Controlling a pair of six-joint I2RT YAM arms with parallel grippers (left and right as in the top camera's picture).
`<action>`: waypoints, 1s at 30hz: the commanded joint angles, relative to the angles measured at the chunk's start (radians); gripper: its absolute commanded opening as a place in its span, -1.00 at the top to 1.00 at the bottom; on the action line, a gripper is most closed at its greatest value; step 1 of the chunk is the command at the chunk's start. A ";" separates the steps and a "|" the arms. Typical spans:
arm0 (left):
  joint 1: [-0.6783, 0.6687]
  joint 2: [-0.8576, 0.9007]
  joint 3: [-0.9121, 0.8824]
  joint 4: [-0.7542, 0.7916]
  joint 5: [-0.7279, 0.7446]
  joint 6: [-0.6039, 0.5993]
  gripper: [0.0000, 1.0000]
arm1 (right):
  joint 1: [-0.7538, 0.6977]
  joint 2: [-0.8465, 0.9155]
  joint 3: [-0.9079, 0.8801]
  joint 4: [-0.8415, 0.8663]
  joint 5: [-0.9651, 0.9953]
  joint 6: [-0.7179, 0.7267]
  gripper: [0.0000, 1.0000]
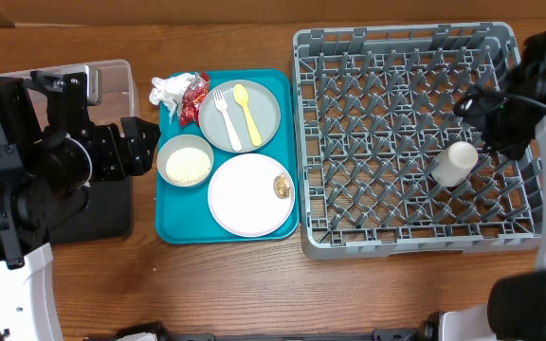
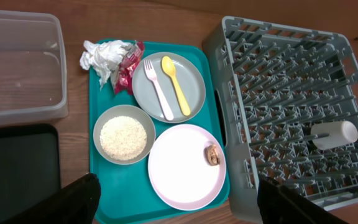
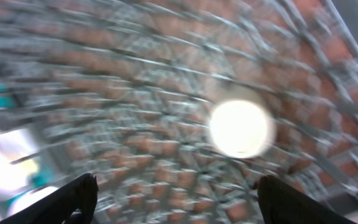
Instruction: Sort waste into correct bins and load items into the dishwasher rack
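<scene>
Small white cup (image 1: pixel 455 163): standing upside down in grey pegged dishwasher rack (image 1: pixel 300 142); grey bowl (image 1: pixel 162 163) holds rice grains (image 1: pixel 188 167); white-pink plate (image 1: pixel 240 199) carries brown morsel (image 1: pixel 282 186) (near its rim); fork (image 1: pixel 227 118), yellow spoon (image 1: pixel 245 112) on grey-blue plate (image 1: pixel 267 118).

On the surface (image 1: pixel 254 284) the rack (image 1: pixel 401 248) sits right, the serving tray (image 1: pixel 180 223) middle, the tub (image 2: pixel 17 62) left, with the shallow tray (image 2: pixel 17 168) before it. A cup (image 1: pixel 455 163) stands in the rack. On the serving tray: napkin (image 1: pixel 169 90) and wrapper (image 1: pixel 195 97) back left, back plate (image 1: pixel 265 118) carrying fork (image 1: pixel 226 118) and spoon (image 1: pixel 247 112), bowl (image 1: pixel 163 156) holding grains (image 1: pixel 188 167) front left, front plate (image 1: pixel 245 199) bearing a morsel (image 1: pixel 282 186)
</scene>
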State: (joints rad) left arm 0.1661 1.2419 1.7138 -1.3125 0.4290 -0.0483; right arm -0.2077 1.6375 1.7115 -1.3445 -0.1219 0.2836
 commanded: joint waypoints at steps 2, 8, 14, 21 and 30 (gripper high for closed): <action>-0.005 0.012 0.018 -0.007 -0.044 0.088 -0.67 | 0.106 -0.201 0.163 0.058 -0.266 -0.109 -0.80; -0.061 0.087 0.017 -0.084 -0.115 0.095 -0.61 | 0.273 -0.280 0.170 0.106 -0.277 -0.093 -0.90; -0.151 0.188 0.017 -0.152 -0.119 0.116 -0.36 | 0.389 -0.246 0.154 0.087 -0.273 -0.095 -0.86; -0.173 0.134 0.025 -0.155 -0.207 0.070 -0.35 | 0.502 -0.146 0.154 0.023 -0.267 -0.117 -0.70; -0.182 0.127 -0.183 -0.194 -0.210 -0.020 -0.10 | 0.566 -0.092 0.154 0.030 -0.193 -0.116 -0.69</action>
State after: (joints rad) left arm -0.0071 1.3712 1.6089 -1.5501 0.2195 -0.0265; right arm 0.3550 1.5490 1.8629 -1.3174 -0.3325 0.1787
